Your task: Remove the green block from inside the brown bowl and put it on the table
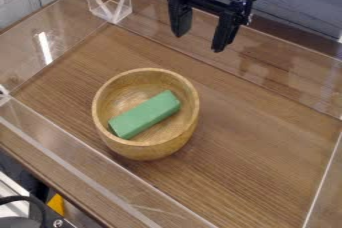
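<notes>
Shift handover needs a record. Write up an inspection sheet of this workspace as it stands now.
Surface: dark wood-grain table, fenced by low clear acrylic walls.
Job's things: green block lies slanted inside the brown bowl, which stands on the table's near-left part; block not yet out.
Clutter: nothing seen on the tabletop besides the bowl; a clear angled acrylic piece sits at the far-left edge.
Gripper: gripper hangs above the far side of the table, pointing down, jaws open and empty, apart from the bowl.
Cables: dark cables at the lower-left corner, outside the walls.
Surroundings: pale surface behind the enclosure; detail too unclear to tell.
</notes>
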